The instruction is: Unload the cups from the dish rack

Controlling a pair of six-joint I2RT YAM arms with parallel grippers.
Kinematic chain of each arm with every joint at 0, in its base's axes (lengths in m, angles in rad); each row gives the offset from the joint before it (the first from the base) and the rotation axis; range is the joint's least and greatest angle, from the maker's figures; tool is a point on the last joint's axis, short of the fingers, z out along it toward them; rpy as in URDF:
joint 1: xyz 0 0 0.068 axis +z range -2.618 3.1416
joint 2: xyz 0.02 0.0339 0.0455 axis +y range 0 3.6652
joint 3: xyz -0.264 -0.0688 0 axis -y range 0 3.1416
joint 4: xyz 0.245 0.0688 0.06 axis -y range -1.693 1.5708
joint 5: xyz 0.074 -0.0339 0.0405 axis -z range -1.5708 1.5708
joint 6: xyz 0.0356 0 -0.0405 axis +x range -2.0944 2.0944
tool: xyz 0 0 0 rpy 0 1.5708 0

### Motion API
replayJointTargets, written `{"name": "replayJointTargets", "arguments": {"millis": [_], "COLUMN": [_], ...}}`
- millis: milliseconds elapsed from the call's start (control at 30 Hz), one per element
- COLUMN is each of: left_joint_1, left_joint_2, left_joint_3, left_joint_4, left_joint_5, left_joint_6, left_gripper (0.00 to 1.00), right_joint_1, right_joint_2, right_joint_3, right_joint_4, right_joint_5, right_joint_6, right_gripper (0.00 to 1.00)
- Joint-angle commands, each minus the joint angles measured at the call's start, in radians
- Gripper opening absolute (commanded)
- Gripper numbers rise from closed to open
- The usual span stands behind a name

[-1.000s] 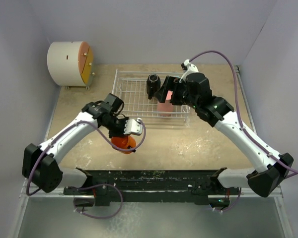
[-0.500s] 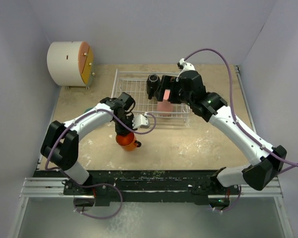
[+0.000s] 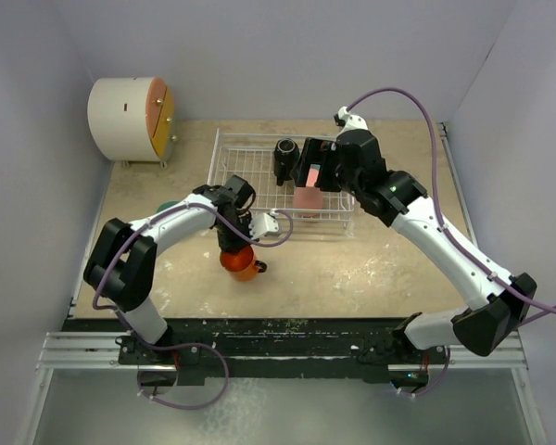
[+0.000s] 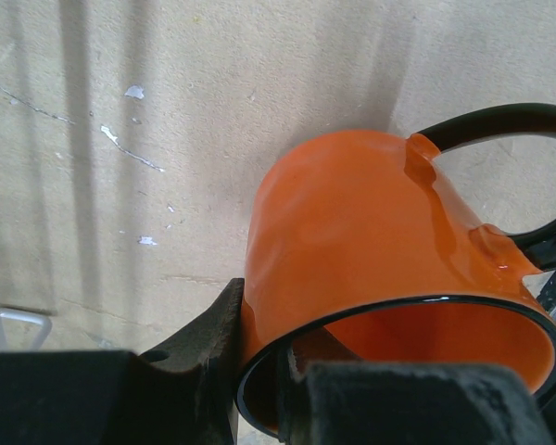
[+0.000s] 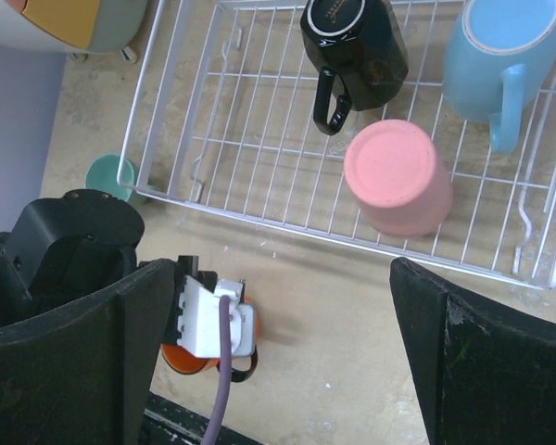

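My left gripper (image 3: 235, 243) is shut on the rim of the orange mug (image 3: 240, 265), one finger inside and one outside (image 4: 259, 371). The orange mug (image 4: 371, 232) is tilted low over the table in front of the dish rack (image 3: 241, 176); I cannot tell whether it touches. My right gripper (image 3: 311, 176) is open and empty above the rack (image 5: 283, 269). In the rack (image 5: 241, 120) are the black mug (image 5: 357, 46), the light blue mug (image 5: 500, 56) and the upside-down pink tumbler (image 5: 398, 176). The teal-green mug (image 5: 107, 176) stands on the table by the rack's near left corner.
A white drum with an orange-yellow face (image 3: 130, 119) stands at the back left. The left half of the rack holds no cups. The black frame rail (image 3: 278, 334) runs along the table's near edge. Grey walls close in on three sides.
My left gripper has lowered the orange mug toward the table. My right gripper has shifted a little left over the rack, still open.
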Motion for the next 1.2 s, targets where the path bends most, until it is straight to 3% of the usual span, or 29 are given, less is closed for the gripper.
{"name": "replayJointTargets", "arguments": {"millis": [0, 67, 267, 367, 433, 567, 600, 767, 933, 1167], "left_joint_1": [-0.004, -0.004, -0.012, -0.033, -0.04, -0.04, -0.04, -0.037, 0.022, 0.358], "left_joint_2": [0.008, 0.01, 0.01, -0.004, -0.014, -0.047, -0.055, -0.142, -0.298, -0.35], "left_joint_3": [0.016, 0.013, 0.014, 0.017, 0.036, 0.1, 0.119, 0.209, 0.257, 0.323], "left_joint_4": [0.02, 0.019, 0.066, 0.073, 0.055, 0.0, -0.02, -0.088, -0.082, -0.049], "left_joint_5": [0.007, 0.0, -0.104, -0.144, -0.148, -0.106, -0.092, -0.071, -0.068, 0.049], "left_joint_6": [-0.051, -0.051, -0.072, -0.074, -0.076, -0.084, -0.086, -0.099, -0.121, -0.158], "left_gripper": [0.14, 0.2, 0.18, 0.23, 0.34, 0.91, 0.99, 0.99, 0.99, 0.99], "right_joint_1": [-0.006, -0.006, -0.005, -0.006, -0.005, -0.005, -0.004, 0.011, 0.066, 0.097], "right_joint_2": [-0.027, -0.033, -0.035, -0.033, -0.029, 0.004, 0.021, 0.132, 0.316, 0.58], "right_joint_3": [0.042, 0.037, 0.022, 0.019, 0.019, 0.031, 0.038, 0.099, 0.267, 0.47], "right_joint_4": [0.005, 0.005, 0.005, 0.005, 0.002, 0.025, 0.024, 0.031, -0.008, -0.063], "right_joint_5": [0.03, 0.031, 0.033, 0.039, 0.051, 0.129, 0.132, 0.179, 0.273, 0.332], "right_joint_6": [0.001, -0.003, -0.004, -0.008, -0.009, -0.039, -0.042, -0.054, -0.071, -0.03], "right_gripper": [1.0, 1.0, 1.0, 1.0, 1.0, 1.0, 1.0, 1.0, 0.99, 0.97]}}
